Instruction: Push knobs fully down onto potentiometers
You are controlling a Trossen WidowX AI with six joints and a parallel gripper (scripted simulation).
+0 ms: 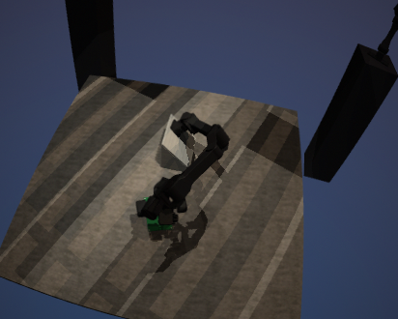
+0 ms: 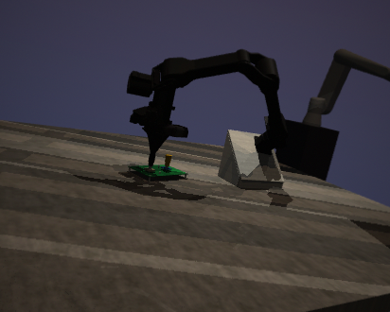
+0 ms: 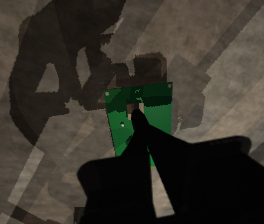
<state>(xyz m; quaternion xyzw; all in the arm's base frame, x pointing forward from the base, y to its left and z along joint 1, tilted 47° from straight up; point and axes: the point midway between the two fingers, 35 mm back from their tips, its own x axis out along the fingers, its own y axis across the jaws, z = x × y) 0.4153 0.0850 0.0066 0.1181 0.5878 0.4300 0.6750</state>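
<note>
The green circuit board (image 2: 173, 172) (image 3: 158, 102) (image 1: 153, 221) stands on the table under my arm. My gripper (image 2: 150, 163) (image 3: 141, 126) is shut with nothing between its fingers. Its closed tip points straight down and rests on the left knob (image 2: 150, 168) of the board, which sits low. The right knob (image 2: 168, 159), yellowish, stands taller on its shaft just beside the fingers. In the wrist view the dark fingers cover the board's middle and hide both knobs. In the top view the arm hides most of the board.
A grey wedge-shaped block (image 2: 247, 163) (image 1: 176, 142) stands at the arm's base, right of the board. One tall dark post stands beyond the table's far edge, another beyond its right edge.
</note>
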